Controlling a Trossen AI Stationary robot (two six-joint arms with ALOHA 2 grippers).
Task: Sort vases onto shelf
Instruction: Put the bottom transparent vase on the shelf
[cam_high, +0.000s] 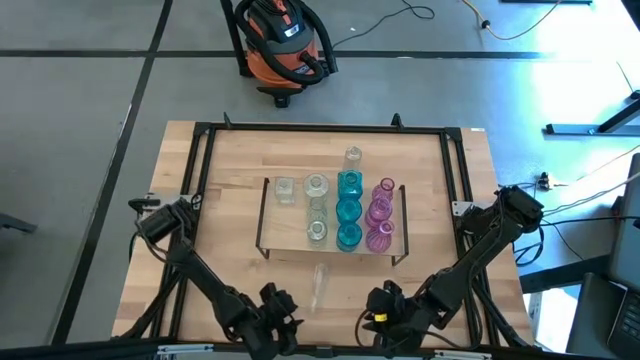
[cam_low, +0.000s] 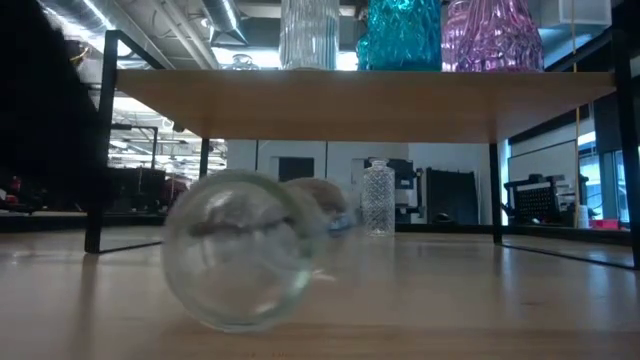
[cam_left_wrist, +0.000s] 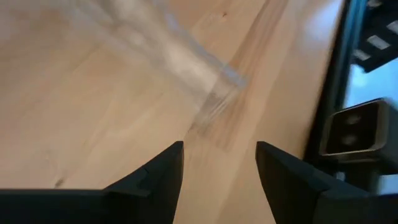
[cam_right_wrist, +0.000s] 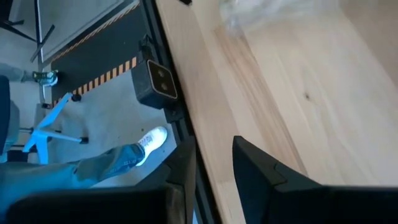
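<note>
Shelf (cam_high: 290, 215): I see light wood.
Vases on it: clear (cam_high: 316, 186), teal-blue (cam_high: 349, 209), pink (cam_high: 379, 210).
Fallen vase (cam_high: 319, 284): clear.

Both arms folded low at near table edge. Left gripper (cam_left_wrist: 219, 165) fingers spread apart, holding nothing. Right gripper (cam_right_wrist: 214, 163) fingers nearly together, empty.

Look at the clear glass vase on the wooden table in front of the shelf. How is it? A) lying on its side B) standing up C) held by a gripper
A: the clear glass vase lies on its side on the wooden table in front of the shelf, with neither gripper touching it.
</note>
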